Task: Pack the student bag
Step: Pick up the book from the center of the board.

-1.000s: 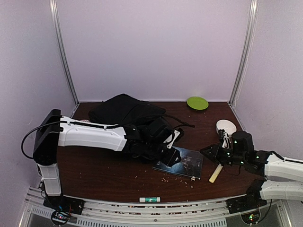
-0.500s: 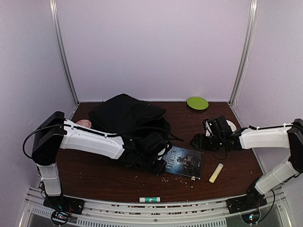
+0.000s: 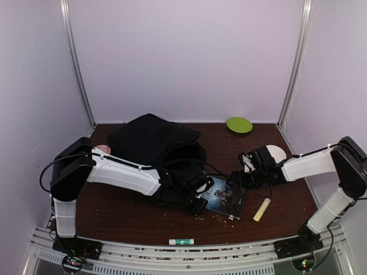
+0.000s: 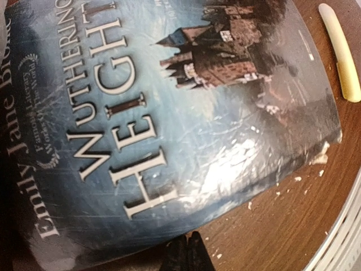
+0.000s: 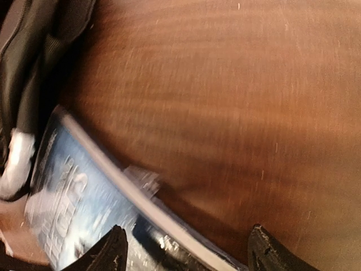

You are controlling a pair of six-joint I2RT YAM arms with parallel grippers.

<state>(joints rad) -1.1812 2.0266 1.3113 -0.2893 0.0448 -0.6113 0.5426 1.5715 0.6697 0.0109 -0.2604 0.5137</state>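
From above: bag (image 3: 152, 137) slumped at the back left of the table (image 3: 126, 220), black, by far the largest thing there. Just in front of it, the left gripper (image 3: 199, 201), low at the near left corner of a book (image 3: 228, 197). At the book's far right side, the right gripper (image 3: 237, 179), also low. To the right of the book, a yellow marker (image 3: 261, 209). At the back, a green plate (image 3: 239, 124). By the right arm, a white disc (image 3: 277, 153). On the front rail, a small white-and-green tube (image 3: 181, 242).

From the left wrist: book (image 4: 169, 130) filling nearly the whole view, cover up, title "Wuthering Heights" legible. Left gripper (image 4: 188, 254) at the bottom edge, tips pressed together, nothing visible between them, right at the book's border. Marker (image 4: 340, 53) at the upper right, apart from the book. Crumbs (image 4: 299, 179) scattered on the table (image 4: 271, 226).

From the right wrist: right gripper (image 5: 186, 251) spread wide, one fingertip on either side of the edge of the book (image 5: 67, 209). Cannot tell whether touching it. Bag (image 5: 34, 51) at the upper left, close behind the book. Blurred throughout.
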